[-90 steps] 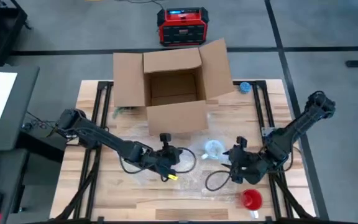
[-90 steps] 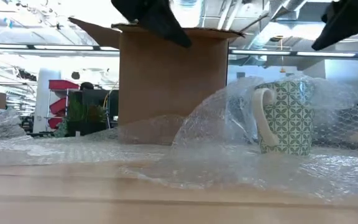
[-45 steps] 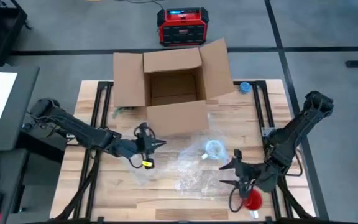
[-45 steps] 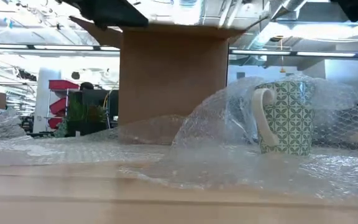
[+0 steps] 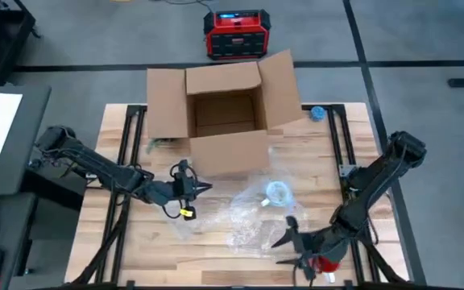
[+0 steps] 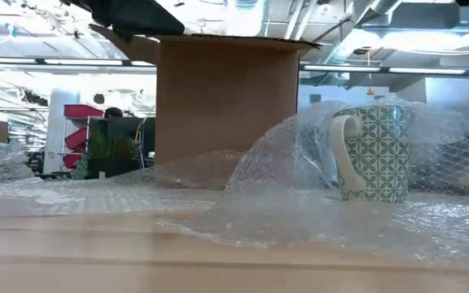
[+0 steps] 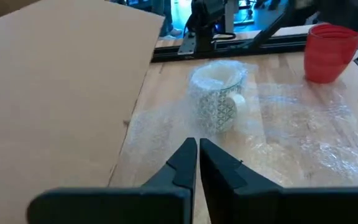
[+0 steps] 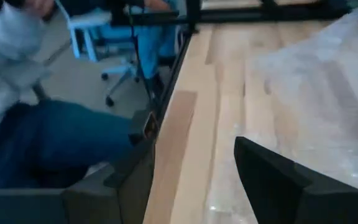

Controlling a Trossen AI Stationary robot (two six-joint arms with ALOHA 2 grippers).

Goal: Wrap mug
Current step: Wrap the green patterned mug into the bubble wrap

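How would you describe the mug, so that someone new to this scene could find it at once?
Start at the big open cardboard box on the wooden table. Just in front of its right corner lies clear bubble wrap, and the mug stands upright on it. It is white with a green pattern, unlike the plain red cup nearby.
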